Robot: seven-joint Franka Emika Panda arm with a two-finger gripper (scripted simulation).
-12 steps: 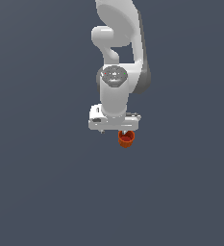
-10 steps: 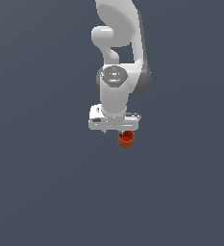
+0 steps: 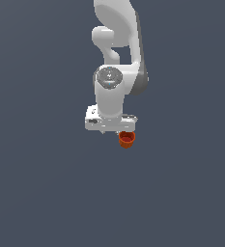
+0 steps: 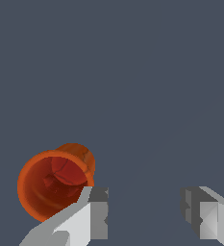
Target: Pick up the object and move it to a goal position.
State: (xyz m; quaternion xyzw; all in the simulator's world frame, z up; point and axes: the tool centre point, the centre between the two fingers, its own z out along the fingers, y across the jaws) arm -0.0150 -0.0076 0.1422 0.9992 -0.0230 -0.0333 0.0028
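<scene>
The object, a small orange-red cup [image 4: 53,185], lies with its hollow inside facing the wrist camera. It sits just outside one finger [image 4: 92,218] of my gripper [image 4: 144,211], not in the gap between the fingers. The fingers stand wide apart with only bare floor between them. In the exterior view the cup [image 3: 126,139] shows just below the white gripper [image 3: 111,126], toward the exterior view's right end of the hand. I cannot tell whether the finger touches the cup.
A plain dark grey-blue floor [image 3: 41,193] fills both views. The white arm [image 3: 116,53] rises above the gripper in the exterior view. No goal marker shows.
</scene>
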